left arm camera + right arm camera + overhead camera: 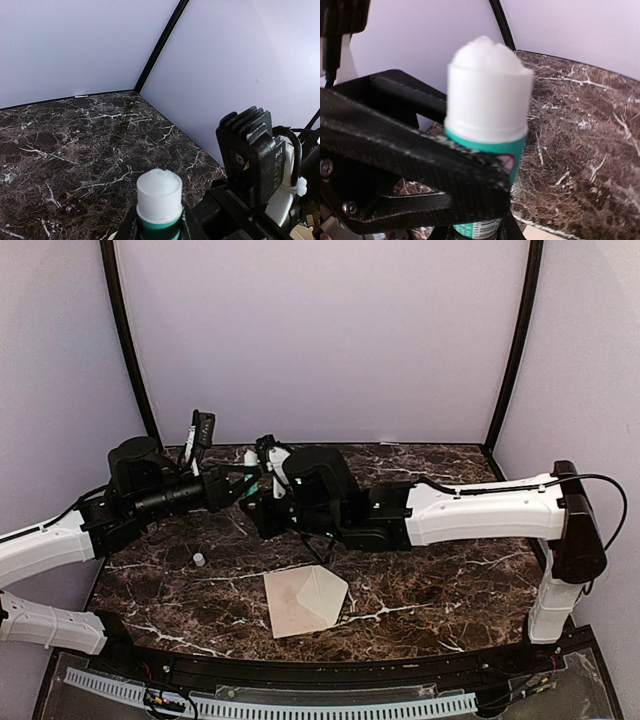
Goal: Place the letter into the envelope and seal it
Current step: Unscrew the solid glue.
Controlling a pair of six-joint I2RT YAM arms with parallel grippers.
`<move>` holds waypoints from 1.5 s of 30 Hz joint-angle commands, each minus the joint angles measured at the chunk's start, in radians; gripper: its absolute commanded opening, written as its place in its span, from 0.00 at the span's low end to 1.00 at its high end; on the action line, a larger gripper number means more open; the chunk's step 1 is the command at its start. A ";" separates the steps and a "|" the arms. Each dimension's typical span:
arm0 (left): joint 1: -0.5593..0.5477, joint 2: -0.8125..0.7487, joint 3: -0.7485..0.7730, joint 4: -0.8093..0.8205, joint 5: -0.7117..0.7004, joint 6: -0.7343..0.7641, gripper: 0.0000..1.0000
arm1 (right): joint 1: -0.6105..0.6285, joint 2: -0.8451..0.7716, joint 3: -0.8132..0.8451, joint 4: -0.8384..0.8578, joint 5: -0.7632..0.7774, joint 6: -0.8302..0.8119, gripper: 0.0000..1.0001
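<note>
Dark brown marbled table. Cream paper envelope with triangular flap flat near front edge, well apart from both arms; letter not separately distinguishable. Left gripper raised mid-table, clamped on uncapped green-and-white glue stick. Right gripper also clamped on the stick. Small white cap on table, left.

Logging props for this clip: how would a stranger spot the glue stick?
Look above the dark marble table, where the two arms meet. The glue stick is held there: green tube, uncapped white tip, unlike the flat cream envelope nearby.
</note>
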 commanded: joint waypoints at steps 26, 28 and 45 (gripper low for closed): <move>-0.005 0.077 0.020 0.435 0.751 -0.131 0.00 | -0.149 -0.273 -0.398 0.775 -0.980 0.135 0.00; -0.004 0.077 0.019 0.442 0.753 -0.136 0.00 | -0.152 -0.264 -0.403 0.805 -0.993 0.159 0.00; -0.002 -0.109 -0.108 0.452 0.381 -0.108 0.00 | -0.113 -0.259 -0.527 0.968 -0.610 0.225 0.79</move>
